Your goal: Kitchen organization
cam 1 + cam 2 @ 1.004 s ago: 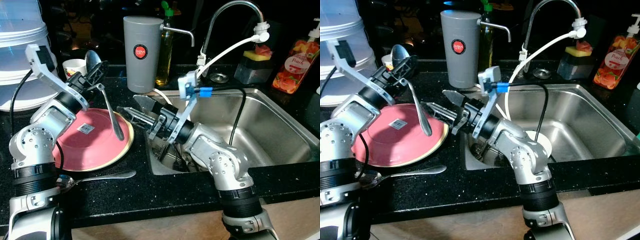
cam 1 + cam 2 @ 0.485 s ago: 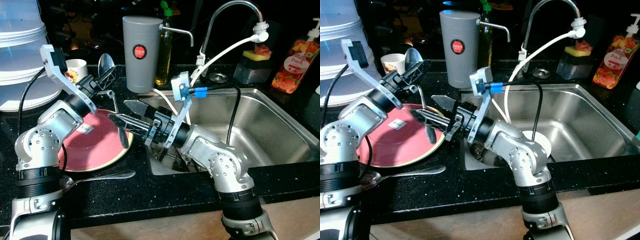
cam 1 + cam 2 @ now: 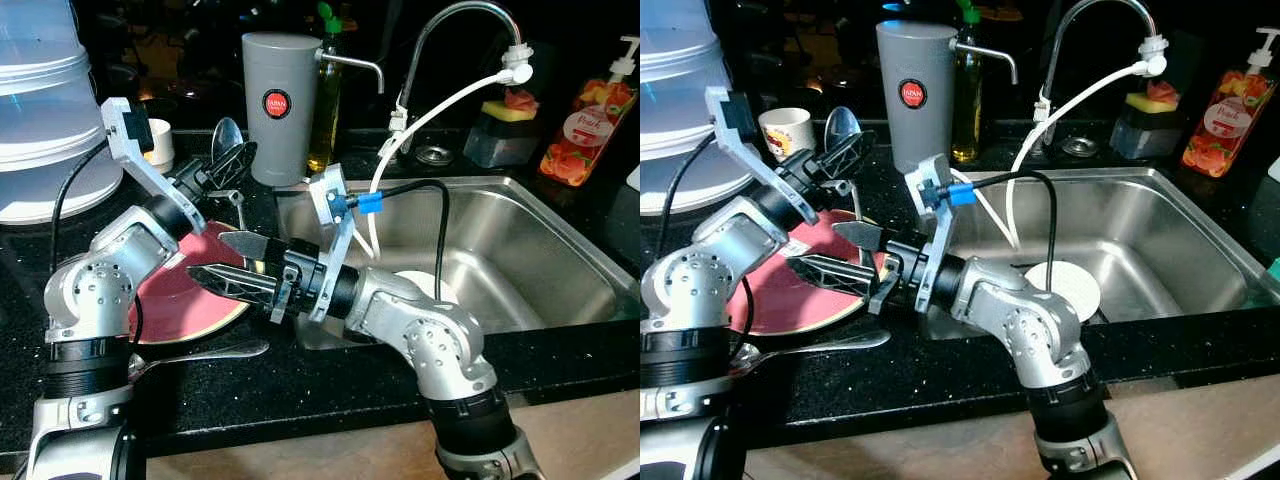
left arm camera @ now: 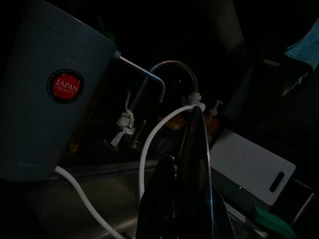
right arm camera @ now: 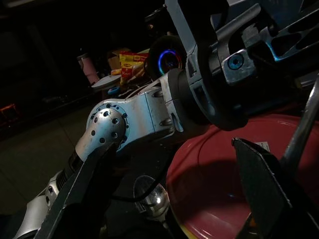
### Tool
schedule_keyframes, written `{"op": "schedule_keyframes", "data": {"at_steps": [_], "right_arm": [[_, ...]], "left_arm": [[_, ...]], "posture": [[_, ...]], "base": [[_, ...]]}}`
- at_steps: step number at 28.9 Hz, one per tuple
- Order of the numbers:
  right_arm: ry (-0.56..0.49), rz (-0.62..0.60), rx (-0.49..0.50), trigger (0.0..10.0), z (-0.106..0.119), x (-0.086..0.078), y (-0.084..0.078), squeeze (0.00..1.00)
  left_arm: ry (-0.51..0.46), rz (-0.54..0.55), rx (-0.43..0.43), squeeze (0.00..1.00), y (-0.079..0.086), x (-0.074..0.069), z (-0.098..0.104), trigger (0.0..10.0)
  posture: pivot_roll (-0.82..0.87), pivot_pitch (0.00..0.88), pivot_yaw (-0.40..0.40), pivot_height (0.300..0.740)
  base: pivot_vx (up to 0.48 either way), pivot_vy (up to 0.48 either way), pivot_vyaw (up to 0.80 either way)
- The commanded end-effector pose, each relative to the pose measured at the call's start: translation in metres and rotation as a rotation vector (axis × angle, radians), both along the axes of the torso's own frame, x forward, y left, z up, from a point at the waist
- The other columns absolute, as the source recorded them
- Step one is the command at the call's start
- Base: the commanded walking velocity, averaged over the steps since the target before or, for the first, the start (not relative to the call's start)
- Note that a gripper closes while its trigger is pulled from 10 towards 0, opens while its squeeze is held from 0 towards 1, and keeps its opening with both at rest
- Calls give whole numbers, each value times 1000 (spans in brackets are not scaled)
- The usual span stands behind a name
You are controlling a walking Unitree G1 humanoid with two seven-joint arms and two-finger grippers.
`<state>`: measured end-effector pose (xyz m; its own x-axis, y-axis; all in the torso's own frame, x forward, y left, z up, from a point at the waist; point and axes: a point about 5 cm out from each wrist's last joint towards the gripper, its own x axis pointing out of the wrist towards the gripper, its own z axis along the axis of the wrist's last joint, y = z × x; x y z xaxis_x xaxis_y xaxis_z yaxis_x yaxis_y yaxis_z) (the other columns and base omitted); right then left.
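A metal spoon [image 3: 229, 136] stands upright in my left gripper [image 3: 228, 166], which is shut on its handle above the far edge of the pink plate [image 3: 180, 305]. The handle [image 5: 302, 130] hangs down toward the plate. My right gripper [image 3: 207, 257] is open and reaches leftward from the sink, low over the plate, its two black fingers [image 5: 260, 174] spread beside the spoon handle and not touching it. A second spoon [image 3: 205, 353] lies on the black counter in front of the plate. A white plate [image 3: 428, 287] lies in the sink [image 3: 560, 250].
A grey canister [image 3: 275, 100], an oil bottle [image 3: 325, 110] and the faucet [image 3: 455, 30] with a white hose stand behind. A white cup [image 3: 160, 140] and stacked white containers [image 3: 45, 120] are at the far left. A soap bottle [image 3: 585, 120] and sponge holder [image 3: 505, 125] stand at the right.
My right gripper swung left, out from above the sink edge to over the pink plate. My left gripper carried the spoon rightward and slightly lower, turning it more upright.
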<state>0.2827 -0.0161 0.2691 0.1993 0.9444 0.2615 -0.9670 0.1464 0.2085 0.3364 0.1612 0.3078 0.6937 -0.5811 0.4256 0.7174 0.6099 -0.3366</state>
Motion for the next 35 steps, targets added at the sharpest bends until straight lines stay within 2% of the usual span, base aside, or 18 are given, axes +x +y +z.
{"op": "schedule_keyframes", "data": {"at_steps": [1, 2, 3, 4, 5, 6, 32, 35], "right_arm": [[37, -11, -38, 10000, -7, 2, 2, 0], [37, -11, -38, 10000, -7, 2, 2, 0], [54, -22, -30, 4902, -7, 4, 2, 0], [65, -28, -24, 2863, -7, 6, 1, 0], [65, -28, -24, 2863, -7, 6, 1, 0], [78, -31, -17, 0, -7, 7, 0, 0], [90, -18, 23, 0, -2, 9, -2, 0], [74, 7, 80, 0, 5, 6, -3, 0]], "left_arm": [[-31, -22, 5, 0, -6, -4, 5, 0], [-31, -22, 5, 0, -6, -4, 5, 0], [-32, -18, 7, 0, -5, -3, 5, 0], [-33, -16, 9, 0, -5, -3, 5, 0], [-33, -16, 9, 0, -5, -3, 5, 0], [-33, -12, 11, 0, -5, -3, 5, 0], [-40, 6, 23, 0, -3, -2, 5, 0], [-53, 4, 47, 0, -2, -2, 5, 0]], "posture": [[79, 53, -14, 740], [79, 53, -14, 740], [79, 53, -14, 740], [79, 53, -14, 740], [79, 53, -14, 740], [81, 53, -18, 740], [81, 43, -21, 740], [80, 41, -20, 740]], "base": [[0, 0, 0], [0, 0, 0], [0, 0, 0], [0, 0, 0], [0, 0, 0], [0, 0, 0], [0, 0, 0], [0, 0, 0]]}}
